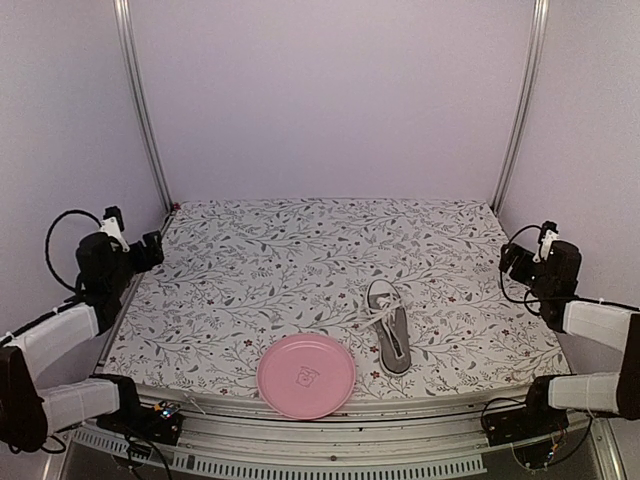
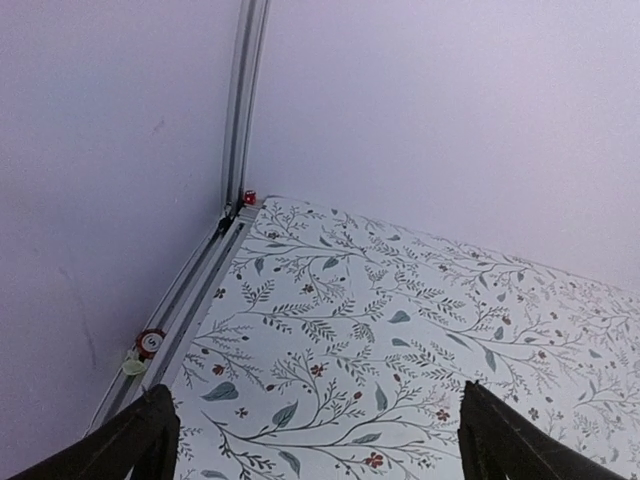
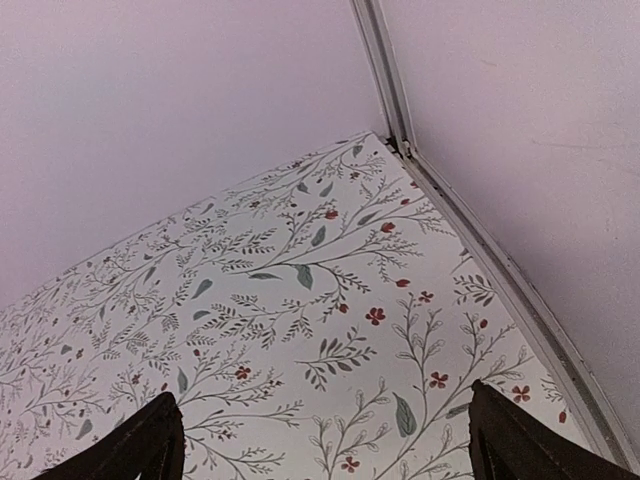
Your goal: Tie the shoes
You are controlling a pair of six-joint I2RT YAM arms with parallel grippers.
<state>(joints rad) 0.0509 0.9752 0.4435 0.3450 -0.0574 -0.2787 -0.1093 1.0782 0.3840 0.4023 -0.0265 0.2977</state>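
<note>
A small grey sneaker with a white toe cap lies on the floral cloth right of centre, toe towards the back. Its white laces trail loose over and to the left of it. My left gripper is raised at the far left edge, far from the shoe; in its wrist view it is open wide and empty over bare cloth. My right gripper is raised at the far right edge; in its wrist view it is open wide and empty. The shoe shows in neither wrist view.
A pink plate lies at the front edge, just left of the shoe. The floral cloth covers the table. Metal corner posts and lilac walls close in the back and sides.
</note>
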